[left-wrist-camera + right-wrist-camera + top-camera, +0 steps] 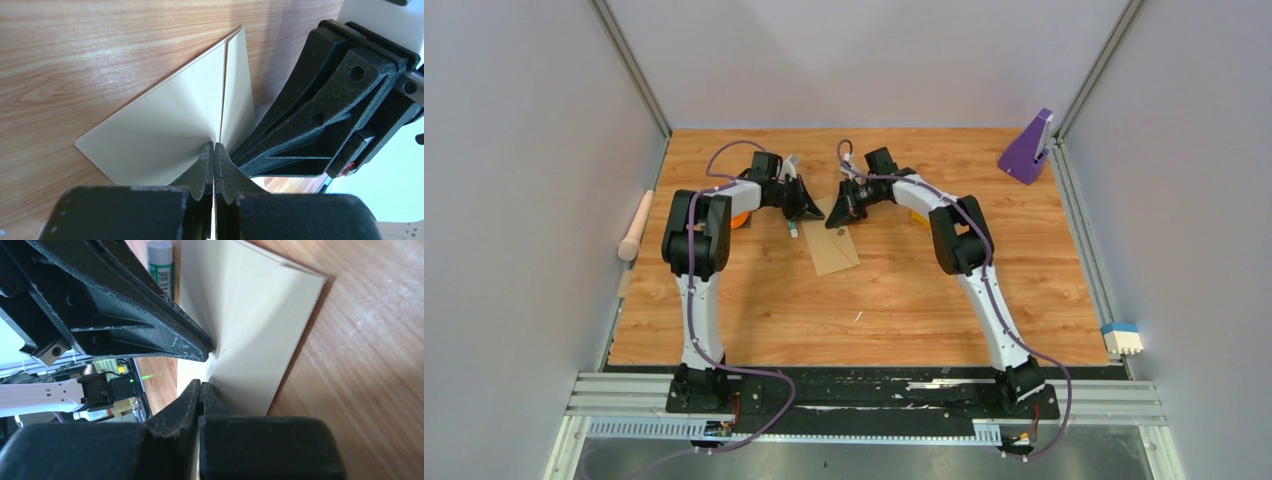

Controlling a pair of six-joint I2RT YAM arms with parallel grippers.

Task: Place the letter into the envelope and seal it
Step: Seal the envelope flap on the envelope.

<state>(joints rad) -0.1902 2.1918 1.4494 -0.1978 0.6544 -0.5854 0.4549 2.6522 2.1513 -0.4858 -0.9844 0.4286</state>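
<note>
The tan envelope [832, 247] lies flat on the wooden table between the two arms. In the left wrist view the envelope [165, 125] shows a straight seam running to my fingertips. My left gripper [797, 214] is shut, and its tips [214, 145] rest on the envelope's far end. My right gripper [835, 216] is also shut, its tips [201, 383] touching the envelope [260, 340] right beside the left one. Nothing shows between either pair of jaws. The letter is out of view.
A glue stick [160, 262] with a green label lies just left of the envelope. A purple stand [1027, 147] sits at the back right corner. A pale wooden rod [635, 226] lies at the table's left edge, and an orange object [740, 219] is under the left arm.
</note>
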